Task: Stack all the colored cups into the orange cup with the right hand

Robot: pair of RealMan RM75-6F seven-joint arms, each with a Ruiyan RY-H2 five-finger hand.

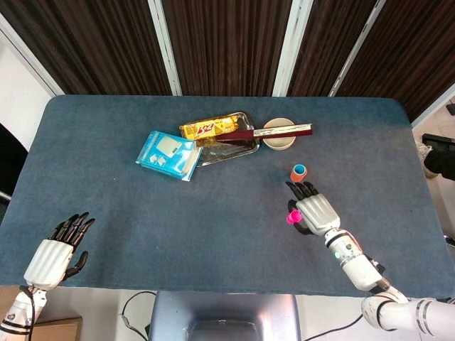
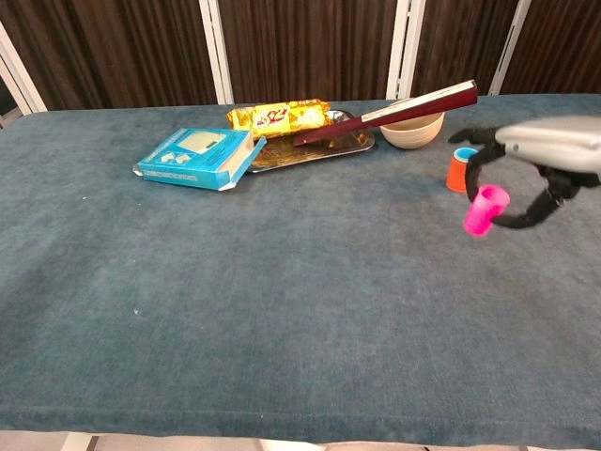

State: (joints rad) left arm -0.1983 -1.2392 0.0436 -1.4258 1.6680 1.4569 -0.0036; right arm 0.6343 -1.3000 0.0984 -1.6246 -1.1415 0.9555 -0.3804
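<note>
My right hand (image 1: 313, 211) (image 2: 537, 164) holds a small pink cup (image 1: 291, 217) (image 2: 483, 209) lifted clear of the table and tilted, its mouth up and to the right in the chest view. The orange cup (image 1: 298, 172) (image 2: 459, 170) stands just beyond the hand, with a light blue cup nested inside it; in the chest view the fingers partly cover it. My left hand (image 1: 57, 250) rests open near the table's front left corner, holding nothing.
At the back middle lie a blue box (image 1: 167, 154) (image 2: 197, 156), a metal tray (image 1: 238, 145) (image 2: 349, 142) with a yellow snack packet (image 1: 210, 128) (image 2: 277, 116), and a beige bowl (image 1: 279, 135) (image 2: 411, 132) with a dark red folded fan (image 1: 281, 131) (image 2: 394, 112) across it.
</note>
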